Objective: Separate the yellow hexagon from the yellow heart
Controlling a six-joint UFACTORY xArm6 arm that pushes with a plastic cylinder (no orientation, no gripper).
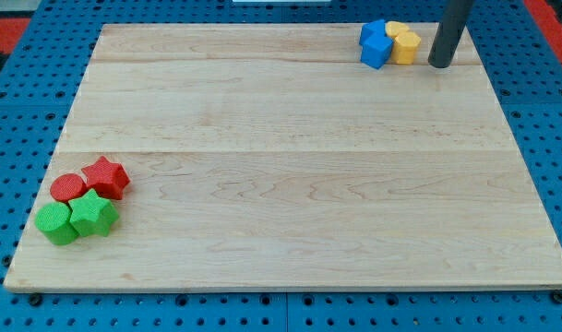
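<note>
tip (439, 65) just right of yellow hexagon (406, 46) | yellow heart (392, 30) touching | claw: unseen

Looks like a lab bench: pale wooden board (290, 175) laid on blue perforated panel (539, 120), red panel (22, 28) behind at the view's top corners, small coloured test blocks, dark rod (449, 32).

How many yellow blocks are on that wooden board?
2, both at the view's top right: one yellow block beside the blue blocks, another yellow block partly hidden behind. My tip is just to their right.
</note>
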